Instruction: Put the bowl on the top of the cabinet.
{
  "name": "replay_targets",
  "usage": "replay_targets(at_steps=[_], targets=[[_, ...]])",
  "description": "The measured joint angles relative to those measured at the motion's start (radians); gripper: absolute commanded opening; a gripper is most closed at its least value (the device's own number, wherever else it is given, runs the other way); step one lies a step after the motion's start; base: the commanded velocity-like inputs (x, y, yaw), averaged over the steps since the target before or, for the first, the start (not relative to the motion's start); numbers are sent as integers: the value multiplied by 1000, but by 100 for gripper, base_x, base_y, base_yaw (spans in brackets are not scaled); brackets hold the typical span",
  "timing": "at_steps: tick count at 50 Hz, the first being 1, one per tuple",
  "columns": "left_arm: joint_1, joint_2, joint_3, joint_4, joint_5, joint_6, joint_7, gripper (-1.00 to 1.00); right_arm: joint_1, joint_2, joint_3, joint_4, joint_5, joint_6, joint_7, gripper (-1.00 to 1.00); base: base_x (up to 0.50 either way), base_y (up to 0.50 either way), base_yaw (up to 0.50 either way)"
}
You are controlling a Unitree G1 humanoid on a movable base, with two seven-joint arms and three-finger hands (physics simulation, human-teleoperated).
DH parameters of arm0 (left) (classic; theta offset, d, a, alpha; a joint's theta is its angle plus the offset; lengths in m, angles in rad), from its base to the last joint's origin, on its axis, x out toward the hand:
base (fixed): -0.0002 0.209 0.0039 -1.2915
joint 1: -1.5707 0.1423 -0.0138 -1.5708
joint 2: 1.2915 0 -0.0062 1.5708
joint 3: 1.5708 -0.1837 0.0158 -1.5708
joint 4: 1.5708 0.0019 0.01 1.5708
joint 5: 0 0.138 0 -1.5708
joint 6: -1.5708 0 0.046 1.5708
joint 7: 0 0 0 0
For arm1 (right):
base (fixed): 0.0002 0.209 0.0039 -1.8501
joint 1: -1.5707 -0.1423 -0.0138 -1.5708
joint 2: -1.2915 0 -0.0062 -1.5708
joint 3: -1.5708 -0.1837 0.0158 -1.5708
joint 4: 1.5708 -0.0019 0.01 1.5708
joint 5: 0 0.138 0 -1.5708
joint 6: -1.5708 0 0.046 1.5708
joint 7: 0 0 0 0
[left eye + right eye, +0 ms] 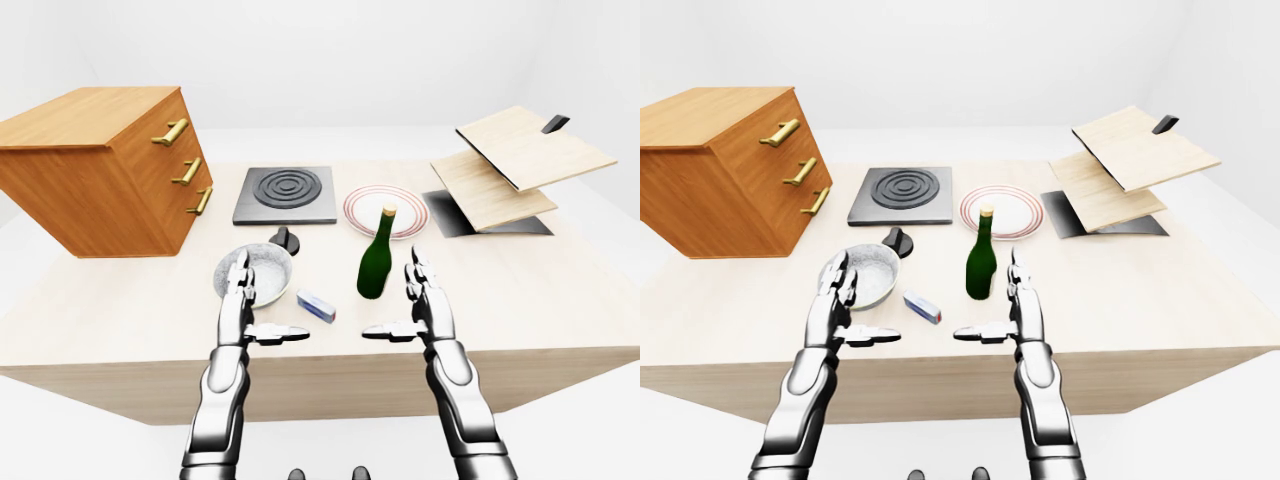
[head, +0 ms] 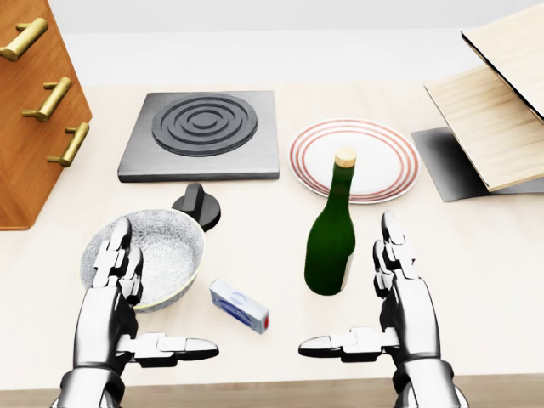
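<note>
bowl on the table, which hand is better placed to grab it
Left. The left hand, open, already overlaps the bowl in the head view, on the cabinet side. The right hand is beyond the green bottle.

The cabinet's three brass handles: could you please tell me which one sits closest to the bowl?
The lowest handle on the cabinet; in the head view it is the one nearest the bowl, with the other two stacked above it.

All three views look down over the table (image 1: 560, 300); the head view sits closest, both eye views wider.
</note>
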Motion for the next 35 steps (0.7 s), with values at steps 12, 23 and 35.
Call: replay_targets(at_steps=[12,23,35], targets=[[-5,9,19,4,-11,2,-15,100,15,-6,-7,-17,-12,-33,21,100,0,0,0],[62,-2,36,-140,-50,-89,-12,100,94,0,4,-168,-57,-76,9,100,0,0,0],[141,-18,55,-301,-88,-89,11,100,170,6,10,-354,-111,-76,-15,100,0,3,0]])
